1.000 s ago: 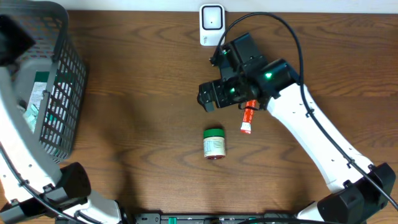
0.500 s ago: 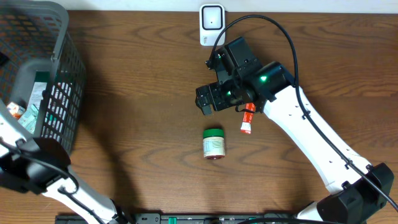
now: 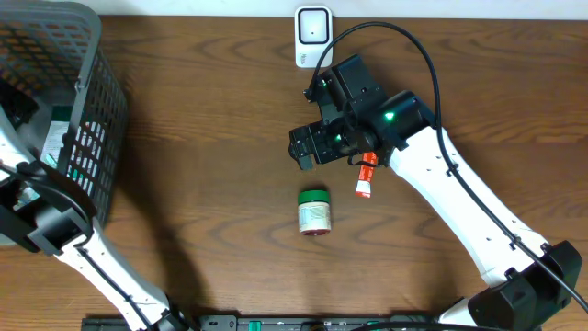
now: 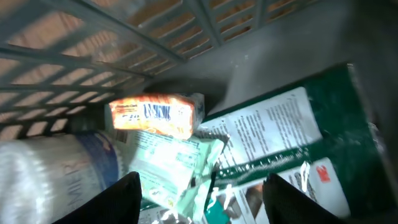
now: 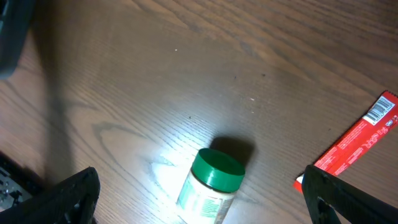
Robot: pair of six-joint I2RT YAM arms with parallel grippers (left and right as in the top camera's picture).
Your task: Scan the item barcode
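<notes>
A white barcode scanner point(image 3: 312, 35) stands at the table's back edge. On the wood below it lies a jar with a green lid point(image 3: 315, 211) point(image 5: 211, 183), and a red tube box point(image 3: 367, 176) point(image 5: 357, 140) lies just to its right. My right gripper point(image 3: 308, 147) point(image 5: 202, 199) hangs open above the jar, holding nothing. My left gripper point(image 4: 202, 205) is open inside the grey basket point(image 3: 87, 101), over an orange box point(image 4: 154, 115), a pale green pack point(image 4: 168, 168) and a dark green package point(image 4: 286, 137). Nothing sits between its fingers.
A white wrapped roll point(image 4: 43, 177) lies at the basket's left side, against the mesh wall point(image 4: 124, 37). The left arm point(image 3: 41, 207) reaches into the basket from the table's front left. The right arm point(image 3: 459, 202) crosses the right half of the table.
The left arm has shifted over the basket, its elbow now at the left edge. The right gripper moved slightly left a second ago and has held still since.
</notes>
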